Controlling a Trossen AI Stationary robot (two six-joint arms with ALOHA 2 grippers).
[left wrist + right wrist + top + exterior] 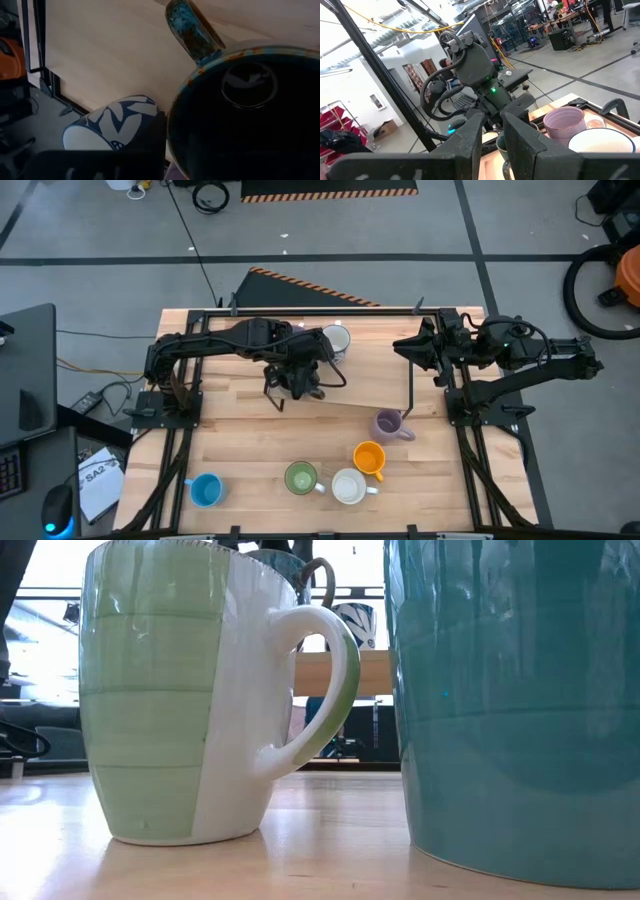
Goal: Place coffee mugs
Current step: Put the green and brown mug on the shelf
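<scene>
My left gripper (298, 377) reaches to the table's middle over the brown-flecked teal mug (240, 105), whose mouth fills the left wrist view. The white patterned mug (337, 340) stands just beyond it, toward the far edge. A lavender mug (390, 425), an orange mug (370, 458), a green mug (300, 478), a plain white mug (348, 487) and a blue mug (205, 490) stand on their bases nearer the near edge. The lavender mug (563, 122) shows in the right wrist view. My right gripper (492, 137) waits at the far right, open by a narrow gap. My left gripper comes at the brown-flecked teal mug from above, pointing down at its open mouth. Gripper and mug hide the fingers, so I cannot tell which part of the rim (172, 117) they have. The mug is upright, its handle (194, 30) free to one side.
A raised wooden board (375, 385) covers the table's far half. A thin upright rod (411, 385) stands by its right end. In the low view the green mug (190, 690) and blue mug (515, 700) block most of the scene. Bare wood lies left of the mugs.
</scene>
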